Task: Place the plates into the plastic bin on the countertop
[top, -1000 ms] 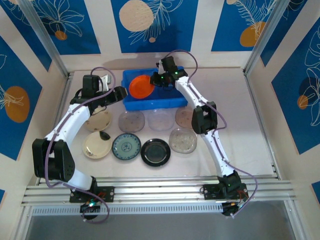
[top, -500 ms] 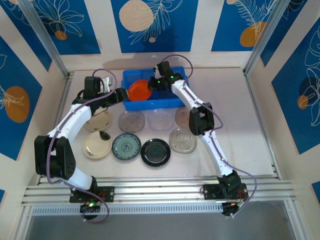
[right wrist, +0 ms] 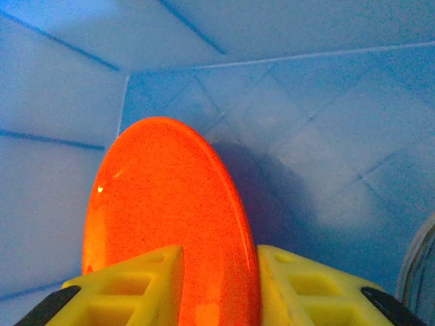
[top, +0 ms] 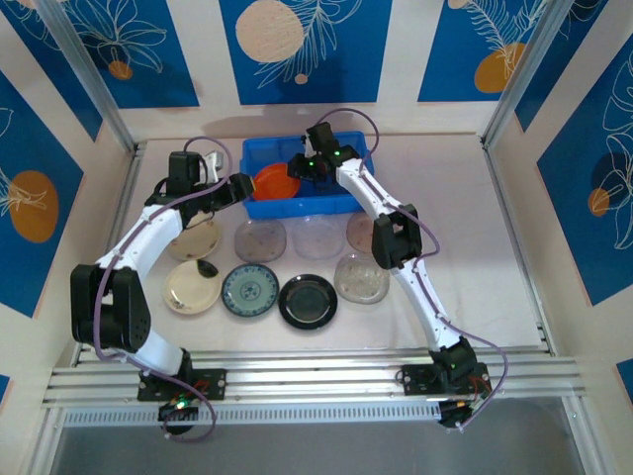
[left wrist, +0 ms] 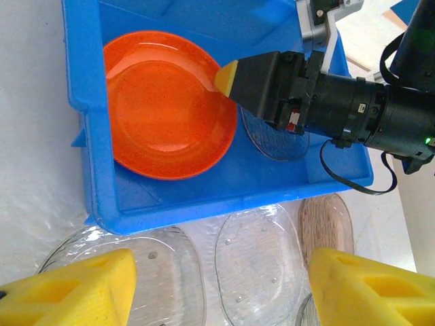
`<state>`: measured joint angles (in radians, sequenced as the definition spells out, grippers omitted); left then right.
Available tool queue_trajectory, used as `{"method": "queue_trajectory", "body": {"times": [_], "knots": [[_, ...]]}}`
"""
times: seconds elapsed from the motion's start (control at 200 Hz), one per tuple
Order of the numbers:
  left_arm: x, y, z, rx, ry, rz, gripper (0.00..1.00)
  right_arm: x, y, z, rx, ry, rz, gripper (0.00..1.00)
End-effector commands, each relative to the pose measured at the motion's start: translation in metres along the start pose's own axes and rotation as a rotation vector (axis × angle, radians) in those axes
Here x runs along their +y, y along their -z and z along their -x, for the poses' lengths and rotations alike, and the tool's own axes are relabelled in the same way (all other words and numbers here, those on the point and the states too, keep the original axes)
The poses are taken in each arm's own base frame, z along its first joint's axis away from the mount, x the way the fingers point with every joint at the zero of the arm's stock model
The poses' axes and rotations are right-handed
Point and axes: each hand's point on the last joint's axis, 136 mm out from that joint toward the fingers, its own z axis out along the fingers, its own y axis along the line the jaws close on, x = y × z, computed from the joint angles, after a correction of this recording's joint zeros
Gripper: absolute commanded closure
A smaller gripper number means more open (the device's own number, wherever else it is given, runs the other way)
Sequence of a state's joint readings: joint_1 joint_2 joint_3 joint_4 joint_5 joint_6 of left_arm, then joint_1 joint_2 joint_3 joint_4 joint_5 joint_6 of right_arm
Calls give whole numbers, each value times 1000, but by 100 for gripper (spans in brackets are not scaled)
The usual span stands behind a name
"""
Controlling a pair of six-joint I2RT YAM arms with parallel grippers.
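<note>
Beige surface [top: 495, 247], blue flowery walls [top: 326, 69]. Beside the bin [top: 255, 158], left pincer [left wrist: 221, 272] is wide, empty. Right pincer [right wrist: 221, 272] sits around the orange plate [left wrist: 163, 109] inside; tightness unclear.

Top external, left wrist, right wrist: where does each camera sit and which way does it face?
Top external: above and behind the bases, looking down on the countertop; both arms show.
Left wrist: above the blue bin's near rim, looking down; left tool at the bottom edge.
Right wrist: low inside the bin, facing a corner; right tool straddles the orange plate.
Shared: both wrist views show the orange plate.
</note>
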<state>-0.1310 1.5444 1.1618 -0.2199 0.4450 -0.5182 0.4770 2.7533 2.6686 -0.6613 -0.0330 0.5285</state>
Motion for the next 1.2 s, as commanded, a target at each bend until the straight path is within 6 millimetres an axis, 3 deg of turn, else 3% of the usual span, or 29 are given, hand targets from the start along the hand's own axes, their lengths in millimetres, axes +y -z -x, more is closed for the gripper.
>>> {"method": "queue_trajectory", "body": {"times": [0.0,0.415,0.555,0.75,0.855,0.95,1.191], "knots": [[-5,-3,-3,10,0,-34,32,6,14,6,-13,28,-28,65],[-11,-4,-4,6,-12,-34,32,16,53,18,-40,69,-77,63],[-18,-5,-11,26,-41,-33,31,28,92,30,-79,109,-97,63],[-30,-6,-27,43,-77,-49,31,45,170,33,-153,169,-121,63],[-42,-5,-40,53,-97,-92,31,44,208,12,-175,184,-134,62],[-64,-2,-63,90,-121,-156,31,36,241,-16,-183,195,-166,61],[-105,-3,-117,197,-211,-199,30,-32,296,-100,-65,93,-320,61]]}}
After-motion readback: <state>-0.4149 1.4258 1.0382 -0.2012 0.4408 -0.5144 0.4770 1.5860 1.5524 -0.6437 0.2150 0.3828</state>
